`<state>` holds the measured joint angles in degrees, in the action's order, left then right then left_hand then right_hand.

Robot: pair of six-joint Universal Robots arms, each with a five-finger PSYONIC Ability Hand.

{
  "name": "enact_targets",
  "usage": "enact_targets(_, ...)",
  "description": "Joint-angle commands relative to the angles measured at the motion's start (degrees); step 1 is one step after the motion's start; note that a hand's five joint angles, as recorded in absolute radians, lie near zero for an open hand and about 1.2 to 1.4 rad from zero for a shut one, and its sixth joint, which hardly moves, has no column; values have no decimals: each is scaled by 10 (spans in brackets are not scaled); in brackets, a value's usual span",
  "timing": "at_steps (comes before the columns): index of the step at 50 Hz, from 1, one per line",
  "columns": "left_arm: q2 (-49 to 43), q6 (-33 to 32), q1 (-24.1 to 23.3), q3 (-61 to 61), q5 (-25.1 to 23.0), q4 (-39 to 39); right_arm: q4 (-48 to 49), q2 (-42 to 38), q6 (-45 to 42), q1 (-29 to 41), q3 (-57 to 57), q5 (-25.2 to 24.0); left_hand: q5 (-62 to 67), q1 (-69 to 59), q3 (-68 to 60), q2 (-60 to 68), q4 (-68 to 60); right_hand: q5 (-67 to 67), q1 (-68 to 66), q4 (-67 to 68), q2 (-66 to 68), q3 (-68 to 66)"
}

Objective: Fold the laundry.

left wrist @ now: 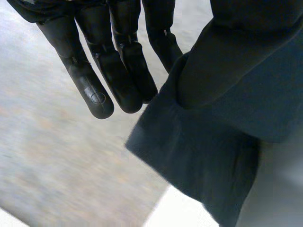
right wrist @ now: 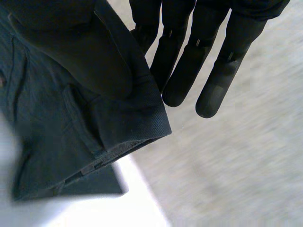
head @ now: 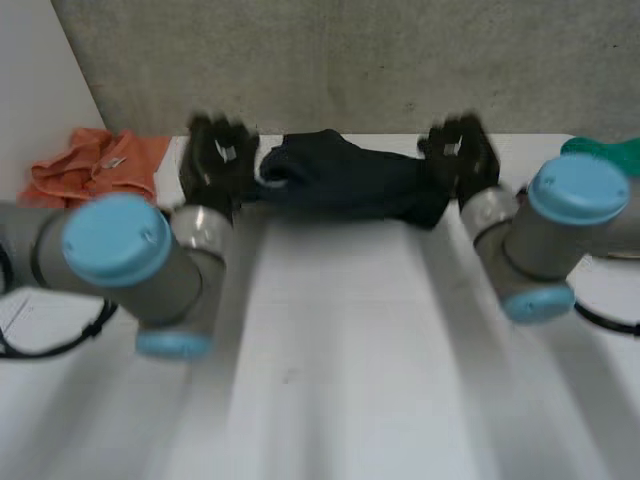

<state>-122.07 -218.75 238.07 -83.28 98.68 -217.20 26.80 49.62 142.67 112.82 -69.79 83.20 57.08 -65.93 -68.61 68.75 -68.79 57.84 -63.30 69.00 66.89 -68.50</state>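
Navy garment [head: 345, 180] spans the far edge of the tabletop [head: 340, 350], its two ends pinched by left hand [head: 218, 155] and right hand [head: 460, 155]. One orange cloth [head: 95, 165] and one green cloth [head: 615, 155] lie at far corners.

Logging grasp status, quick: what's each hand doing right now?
Left hand: pinching the dark blue garment against its thumb.
Right hand: pinching the same garment's other end.

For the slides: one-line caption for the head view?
Left hand and right hand pinch opposite ends of a dark blue garment over the white table, orange cloth aside.
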Motion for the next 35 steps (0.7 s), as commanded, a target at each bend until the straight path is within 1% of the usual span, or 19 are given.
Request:
enact_targets(1, 23, -3, -39, -114, 3, 33, -100, 19, -27, -2, -93, 3, 129, -141, -114, 113, -112, 122, -167, 110, 131, -115)
enact_targets(3, 67, -4, -42, -147, 8, 62, -148, 54, -33, -4, -121, 3, 129, -141, -114, 113, -112, 122, -167, 110, 131, -115)
enact_targets(5, 135, -5, -44, -195, 11, 125, -205, 106, -37, -7, -154, 2, 129, -141, -114, 113, -112, 122, -167, 110, 131, -115)
enact_targets(6, 143, -5, -45, -200, 11, 134, -252, 144, -40, -8, -176, 2, 129, -141, -114, 113, -112, 122, -167, 110, 131, -115)
enact_targets(7, 185, -5, -50, -223, 12, 189, -292, 178, -44, -8, -194, 3, 129, -141, -114, 113, -112, 122, -167, 110, 131, -115)
enact_targets(9, 222, -4, -59, -239, 12, 243, -336, 211, -57, -8, -213, 6, 129, -141, -114, 113, -112, 122, -167, 110, 131, -115)
enact_targets(11, 255, -2, -71, -251, 12, 296, -398, 256, -97, -12, -249, 15, 129, -141, -114, 113, -112, 122, -167, 110, 131, -115)
enact_targets(12, 282, 1, -78, -260, 12, 353, -417, 269, -115, -15, -263, 19, 129, -141, -114, 113, -112, 122, -167, 110, 131, -115)
enact_targets(14, 297, 2, -85, -265, 11, 412, -463, 307, -183, -23, -305, 31, 129, -141, -114, 113, -112, 122, -167, 110, 131, -115)
enact_targets(15, 301, 3, -88, -267, 10, 440, -474, 318, -203, -26, -321, 35, 129, -141, -114, 113, -112, 122, -167, 110, 131, -115)
enact_targets(16, 305, 4, -95, -270, 8, 495, -483, 326, -221, -30, -334, 37, 129, -141, -114, 113, -112, 122, -167, 110, 131, -115)
enact_targets(17, 306, 6, -102, -271, 5, 519, -491, 331, -238, -32, -344, 38, 129, -141, -114, 113, -112, 122, -167, 110, 131, -115)
enact_targets(19, 302, 20, -132, -262, -4, 569, -496, 336, -266, -33, -365, 38, 129, -141, -114, 113, -112, 122, -167, 110, 131, -115)
enact_targets(22, 297, 43, -156, -247, -16, 573, -484, 335, -256, -33, -378, 41, 129, -141, -114, 113, -112, 122, -167, 110, 131, -115)
enact_targets(26, 251, 56, -153, -203, -16, 562, -457, 331, -238, -35, -361, 35, 129, -141, -114, 113, -112, 122, -167, 110, 131, -115)
enact_targets(29, 191, 55, -138, -143, -14, 526, -413, 306, -213, -34, -337, 38, 129, -141, -114, 113, -112, 122, -167, 110, 131, -115)
enact_targets(30, 175, 55, -132, -123, -12, 512, -376, 282, -193, -31, -317, 43, 129, -141, -114, 113, -112, 122, -167, 110, 131, -115)
enact_targets(34, 101, 54, -100, -35, -7, 427, -292, 225, -155, -26, -264, 73, 129, -141, -114, 113, -112, 122, -167, 110, 131, -115)
enact_targets(35, 71, 51, -91, -1, -2, 386, -274, 215, -150, -25, -256, 80, 129, -141, -114, 113, -112, 122, -167, 110, 131, -115)
